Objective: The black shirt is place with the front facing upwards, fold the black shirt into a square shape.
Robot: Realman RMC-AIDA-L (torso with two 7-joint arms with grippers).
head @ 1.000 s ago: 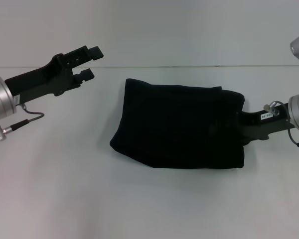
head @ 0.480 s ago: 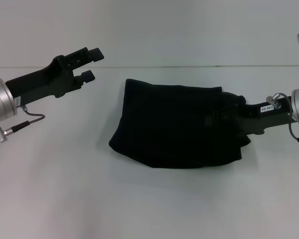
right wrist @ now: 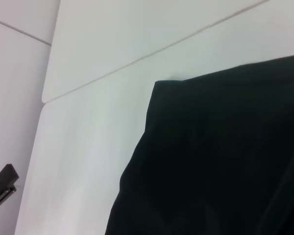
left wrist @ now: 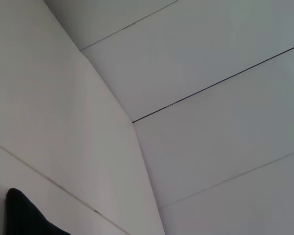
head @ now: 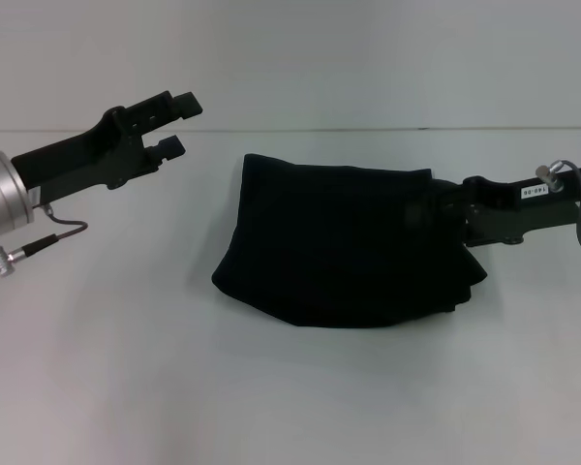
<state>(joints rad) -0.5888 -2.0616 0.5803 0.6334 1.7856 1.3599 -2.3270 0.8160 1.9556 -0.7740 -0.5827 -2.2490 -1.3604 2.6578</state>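
Right gripper (head: 443, 201) is rising at the black shirt's 3 o'clock edge, and that edge is now bunching slightly; its fingers are lost against the dark cloth, so can't tell if they're gripping. Shirt is sitting at table (head: 126, 368) centre, already folded into a compact, roughly square bundle. Left gripper (head: 173, 122) is hovering at 10 o'clock, well apart from the cloth, fingers spread, holding nothing. Judging this as the final fold wrapping up; next move is likely clearing the right arm without dragging that edge
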